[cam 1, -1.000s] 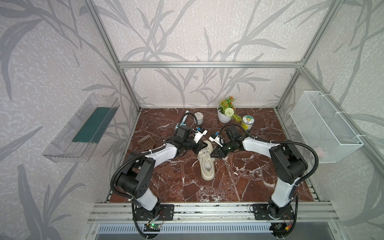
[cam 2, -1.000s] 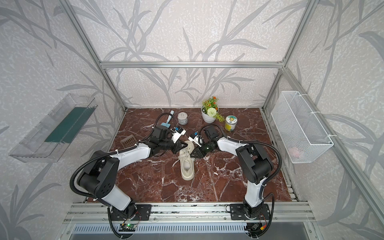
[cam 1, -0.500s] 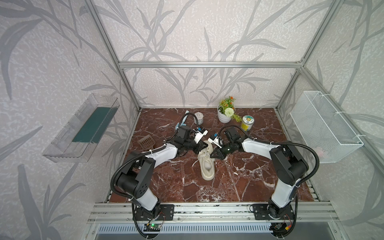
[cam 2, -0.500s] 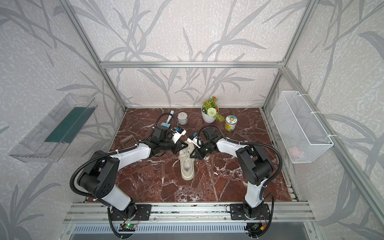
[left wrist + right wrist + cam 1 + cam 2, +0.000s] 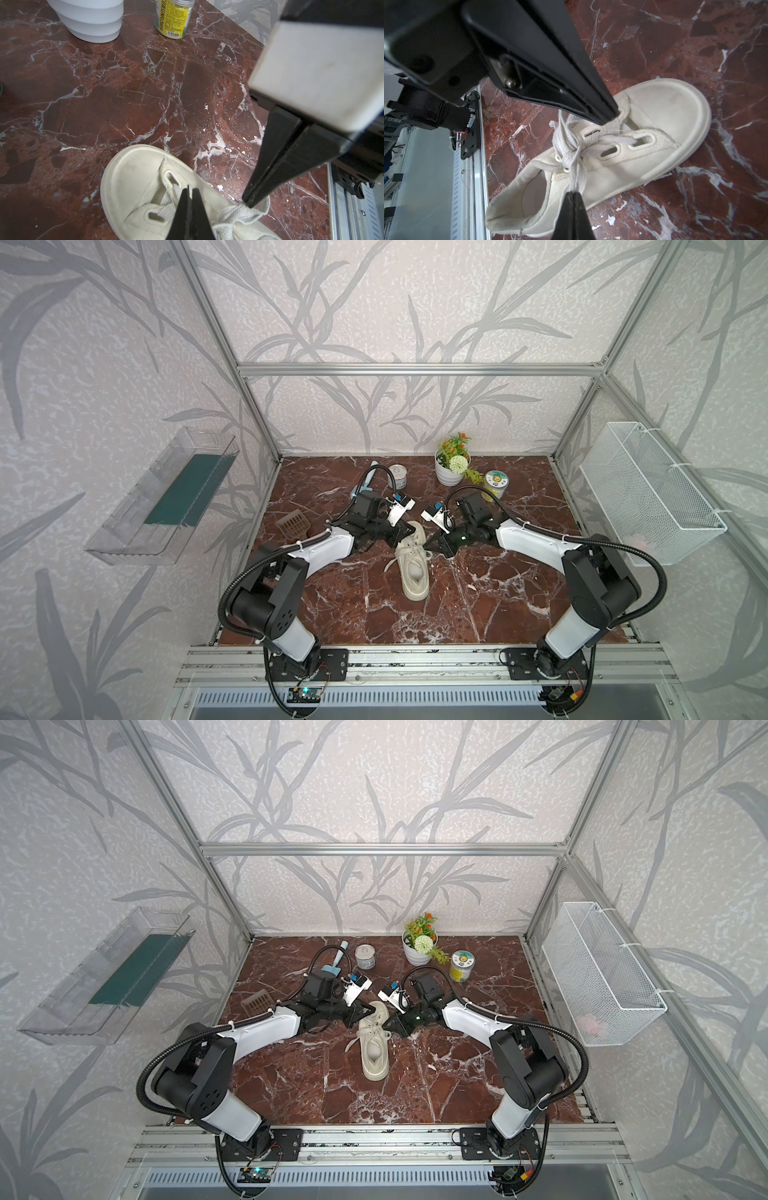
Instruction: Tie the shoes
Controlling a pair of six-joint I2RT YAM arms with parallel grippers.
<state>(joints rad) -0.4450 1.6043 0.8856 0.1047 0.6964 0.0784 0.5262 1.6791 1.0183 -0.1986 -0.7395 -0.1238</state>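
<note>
The cream shoe (image 5: 413,572) (image 5: 374,1050) lies on the marble floor (image 5: 478,605), toe toward the back wall, with its laces (image 5: 571,145) crossed in a loose knot. My left gripper (image 5: 190,188) (image 5: 405,531) is over the toe end, its jaws shut on a lace strand by the front eyelets; its fingers (image 5: 604,112) show in the right wrist view. My right gripper (image 5: 573,193) (image 5: 435,542) is at the shoe's right side, shut on a lace loop; its fingers (image 5: 255,193) show in the left wrist view.
At the back stand a white flower pot (image 5: 449,477), a yellow jar (image 5: 495,486), a tin can (image 5: 400,475) and a blue brush (image 5: 365,486). A brown grid piece (image 5: 295,523) lies left. A wire basket (image 5: 648,493) and a clear shelf (image 5: 166,497) hang on the side walls.
My right gripper's jaws have closed onto the lace loop. The left gripper and the shoe have stayed where they were.
</note>
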